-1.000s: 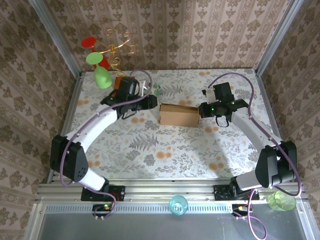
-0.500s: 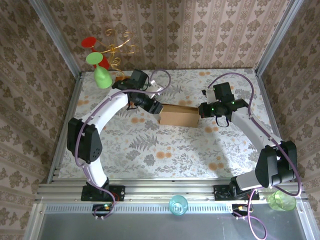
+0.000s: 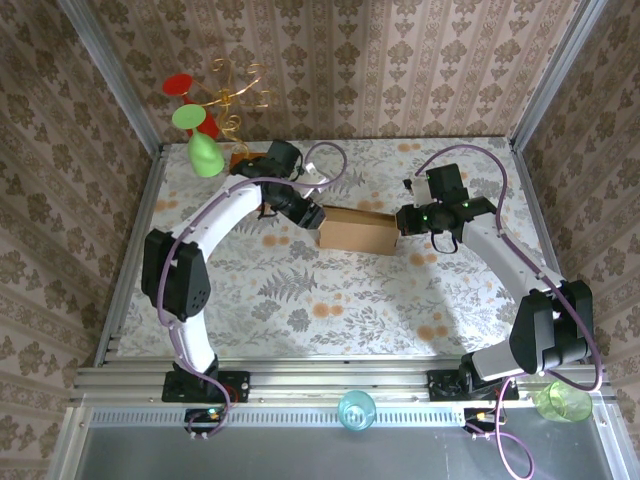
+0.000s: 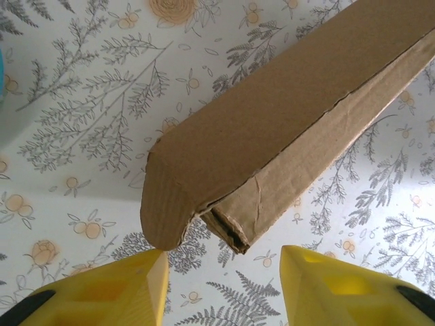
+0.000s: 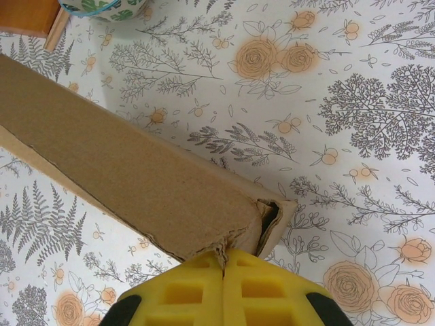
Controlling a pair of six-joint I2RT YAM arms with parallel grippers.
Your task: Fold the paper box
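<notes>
A closed, flattish cardboard box [image 3: 358, 230] lies on a floral table [image 3: 330, 290], between two robot claws that face each other from its short ends. The left claw [image 3: 305, 212] sits at the box's left end and the right claw [image 3: 403, 222] at its right end, each just against the cardboard. Seen from the left wrist, the left claw [image 4: 224, 261] is open: its two yellow fingers [image 4: 115, 292] stand apart with a clear gap. The near corner of the box [image 4: 272, 115] hangs just ahead of that gap. A rounded flap corner comes down to the tip of one finger, very close or barely touching. The box runs away from this claw on a slant, its side seam slightly split at the corner. Seen from the right wrist, the right claw [image 5: 223, 261] is closed, its yellow fingers pressed together. Their tips meet the creased end edge of the box [image 5: 136, 183], which stretches away from the claw. I cannot tell whether a sliver of card is caught between them. Far ahead of this claw, beyond the box, the edges of a patterned bowl [image 5: 102, 7] and an orange-brown board [image 5: 24, 13] show.
</notes>
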